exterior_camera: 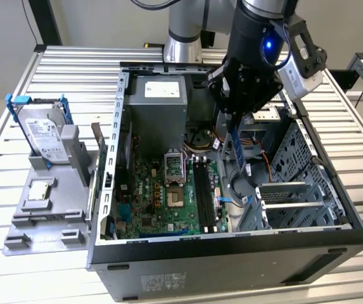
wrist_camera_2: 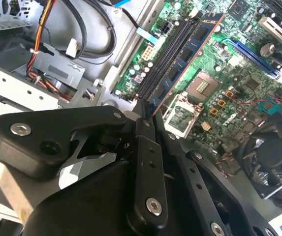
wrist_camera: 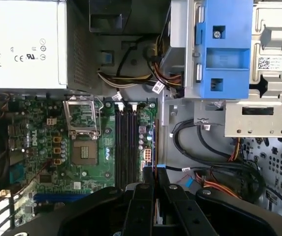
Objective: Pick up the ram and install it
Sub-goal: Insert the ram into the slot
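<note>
Pincer [wrist_camera_2: 144, 114] clamped shut on one end of ram [wrist_camera_2: 186, 55]. Stick hangs lengthwise over motherboard [wrist_camera_2: 244, 83], just beside black memory slots [wrist_camera_2: 170, 54], unseated. Flat-face grip likely prevents swinging.

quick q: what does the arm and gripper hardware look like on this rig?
Silver-grey arm with rounded joint housings, and a black cable looped above it. The wrist section is black, with a glowing blue light and a pale grey camera box on a black bracket. The gripper is black, with matte linkage fingers and silver screws at the pivots.
</note>
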Controlling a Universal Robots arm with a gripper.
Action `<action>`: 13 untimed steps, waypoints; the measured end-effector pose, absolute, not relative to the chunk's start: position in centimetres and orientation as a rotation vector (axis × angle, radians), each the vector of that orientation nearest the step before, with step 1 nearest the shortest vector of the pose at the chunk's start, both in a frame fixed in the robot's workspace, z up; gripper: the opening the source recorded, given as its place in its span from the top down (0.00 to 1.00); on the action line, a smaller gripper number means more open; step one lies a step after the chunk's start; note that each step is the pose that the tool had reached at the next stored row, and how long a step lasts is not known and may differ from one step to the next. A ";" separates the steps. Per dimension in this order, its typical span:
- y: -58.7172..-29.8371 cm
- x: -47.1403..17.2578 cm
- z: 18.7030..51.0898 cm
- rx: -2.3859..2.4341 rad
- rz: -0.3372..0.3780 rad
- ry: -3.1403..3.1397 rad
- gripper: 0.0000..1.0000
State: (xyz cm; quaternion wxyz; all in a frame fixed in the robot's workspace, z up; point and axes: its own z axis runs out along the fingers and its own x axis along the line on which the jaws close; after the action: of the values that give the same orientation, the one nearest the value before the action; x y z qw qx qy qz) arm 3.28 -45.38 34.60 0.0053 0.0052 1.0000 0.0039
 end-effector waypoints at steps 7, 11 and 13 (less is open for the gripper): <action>-45.6 3.3 33.3 0.017 0.012 3.130 1.00; -45.6 3.3 32.6 0.015 0.012 3.130 1.00; -45.6 3.2 32.2 0.008 0.012 3.130 1.00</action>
State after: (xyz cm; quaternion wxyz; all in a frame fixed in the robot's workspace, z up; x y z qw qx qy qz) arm 3.24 -45.56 32.24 0.0058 0.0026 1.0000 0.0038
